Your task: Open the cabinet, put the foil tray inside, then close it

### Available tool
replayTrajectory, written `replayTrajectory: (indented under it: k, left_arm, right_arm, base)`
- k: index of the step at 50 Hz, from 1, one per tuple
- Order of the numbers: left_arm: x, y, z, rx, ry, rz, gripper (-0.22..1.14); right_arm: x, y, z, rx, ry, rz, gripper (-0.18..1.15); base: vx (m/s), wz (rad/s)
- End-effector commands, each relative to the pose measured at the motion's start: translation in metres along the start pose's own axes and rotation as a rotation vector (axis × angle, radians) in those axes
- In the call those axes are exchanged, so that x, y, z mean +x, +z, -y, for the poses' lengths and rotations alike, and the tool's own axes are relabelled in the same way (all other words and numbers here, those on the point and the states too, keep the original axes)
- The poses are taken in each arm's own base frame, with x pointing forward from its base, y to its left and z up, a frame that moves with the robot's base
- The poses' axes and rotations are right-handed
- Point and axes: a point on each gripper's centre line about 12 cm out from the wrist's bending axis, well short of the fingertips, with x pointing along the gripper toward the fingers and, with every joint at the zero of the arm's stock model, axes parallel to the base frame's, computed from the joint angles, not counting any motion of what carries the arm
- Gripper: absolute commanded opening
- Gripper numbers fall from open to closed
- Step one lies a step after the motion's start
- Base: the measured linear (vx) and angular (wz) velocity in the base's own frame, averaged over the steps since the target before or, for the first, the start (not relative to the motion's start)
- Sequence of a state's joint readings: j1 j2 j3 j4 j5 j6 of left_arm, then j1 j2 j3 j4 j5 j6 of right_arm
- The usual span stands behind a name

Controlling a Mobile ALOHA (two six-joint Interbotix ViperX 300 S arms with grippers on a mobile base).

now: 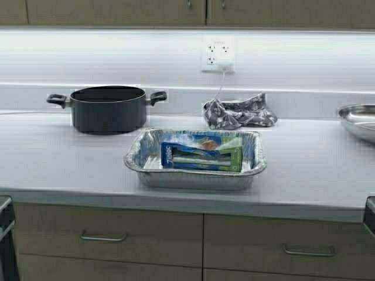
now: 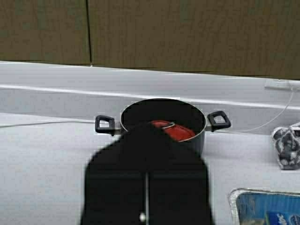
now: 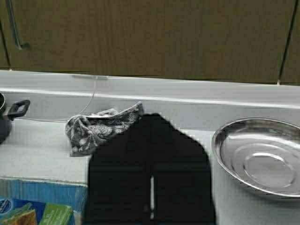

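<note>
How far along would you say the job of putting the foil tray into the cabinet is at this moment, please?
Nothing looks done yet. The cabinet doors are shut, and the foil tray sits on the countertop with a package in it, in front of the black pot. Nothing is in hand: the left hand and right hand are shut and empty. Opening, loading and closing all remain.
</note>
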State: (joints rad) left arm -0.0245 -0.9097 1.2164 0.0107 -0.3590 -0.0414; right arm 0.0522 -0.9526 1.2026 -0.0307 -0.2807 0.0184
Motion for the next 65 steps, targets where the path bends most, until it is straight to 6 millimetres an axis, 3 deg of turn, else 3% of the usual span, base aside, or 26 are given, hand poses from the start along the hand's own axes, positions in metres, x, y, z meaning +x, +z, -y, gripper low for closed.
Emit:
replayTrajectory:
  k: [1, 12, 17, 21, 26, 29, 31, 34, 37, 41, 52, 65]
  left_arm:
    - [0.001, 0.009, 0.000, -0.005, -0.002, 0.031, 0.03]
    - [-0.008, 0.012, 0.000, -0.015, -0.003, 0.063, 0.03]
    - [-0.009, 0.013, 0.003, -0.025, -0.015, 0.073, 0.08]
    - [-0.010, 0.012, 0.014, -0.010, -0.077, 0.065, 0.27]
    - [-0.013, 0.006, 0.042, 0.043, -0.231, 0.023, 0.76]
    - [-0.019, 0.002, 0.062, 0.060, -0.337, 0.000, 1.05]
    - [-0.023, 0.001, 0.073, 0.057, -0.399, -0.006, 1.11]
    - [-0.027, -0.002, 0.088, 0.057, -0.477, -0.017, 1.05]
    - [-0.027, -0.003, 0.098, 0.056, -0.522, -0.031, 0.98]
    - [-0.023, -0.004, 0.106, 0.056, -0.548, -0.045, 1.00]
    - [0.006, -0.002, 0.131, 0.030, -0.588, -0.015, 1.01]
    - [0.032, 0.009, 0.168, 0.006, -0.642, 0.005, 1.01]
  right_arm:
    - [0.002, 0.004, -0.001, 0.000, 0.004, 0.011, 0.05]
    - [0.003, 0.004, -0.001, 0.005, 0.004, 0.009, 0.05]
    - [0.003, 0.003, -0.005, 0.019, 0.024, 0.009, 0.15]
    - [0.003, 0.000, -0.017, 0.035, 0.087, -0.002, 0.43]
    - [0.000, -0.001, -0.044, 0.020, 0.219, -0.009, 0.97]
    - [-0.003, 0.000, -0.059, 0.016, 0.299, -0.007, 1.13]
    - [-0.006, 0.002, -0.069, 0.020, 0.349, -0.004, 1.09]
    - [-0.009, 0.005, -0.083, 0.025, 0.414, 0.000, 1.00]
    - [-0.009, 0.009, -0.093, 0.034, 0.459, 0.000, 1.01]
    - [-0.004, 0.013, -0.103, 0.044, 0.492, 0.010, 1.02]
    - [0.031, 0.019, -0.146, 0.049, 0.571, 0.018, 1.02]
    - [0.054, 0.050, -0.185, 0.022, 0.603, 0.074, 1.02]
  base:
    - [0.30, -0.03]
    - [0.27, -0.06]
    - [0.21, -0.02]
    - [0.20, 0.01]
    - [0.18, 0.02]
    - [0.16, 0.02]
    - [0.15, 0.03]
    - [0.14, 0.03]
    - [0.12, 0.01]
    - [0.09, 0.00]
    - [0.05, 0.00]
    - [0.00, 0.00]
